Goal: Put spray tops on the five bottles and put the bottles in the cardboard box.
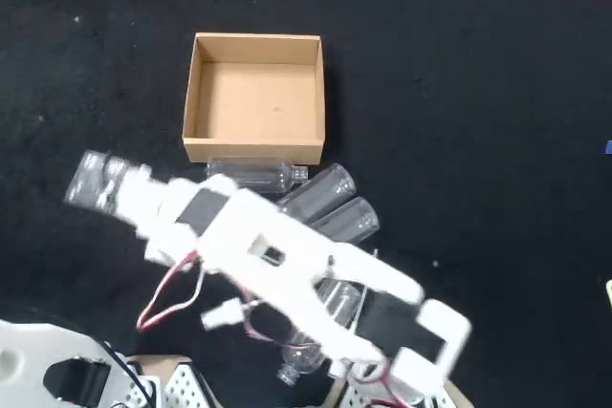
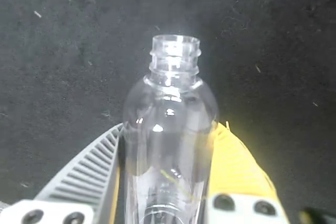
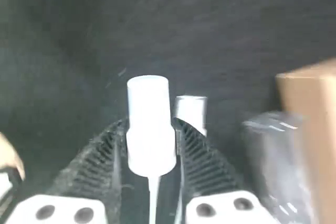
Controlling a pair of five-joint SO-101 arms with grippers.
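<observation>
Both jaws clamped: left bottle (image 2: pixel 168 129), right spray top (image 3: pixel 151 129) (arm (image 1: pixel 287 255) hides spare bottles (image 1: pixel 330 193))

Left gripper (image 2: pixel 170 129), grey and yellow fingers (image 2: pixel 89 177), is clamping a clear plastic bottle (image 2: pixel 169 98). Right gripper (image 3: pixel 151 125), black ribbed fingers (image 3: pixel 100 166), is pinching a white cylindrical spray top (image 3: pixel 148 100). A white arm (image 1: pixel 287 265) is lying stretched out diagonally.

No writing, label, brand, number or sign can be read on the cardboard box (image 1: pixel 255 42), the clear bottle (image 2: pixel 170 124), the white spray top (image 3: pixel 150 127) or the black worktop (image 1: pixel 478 93).
</observation>
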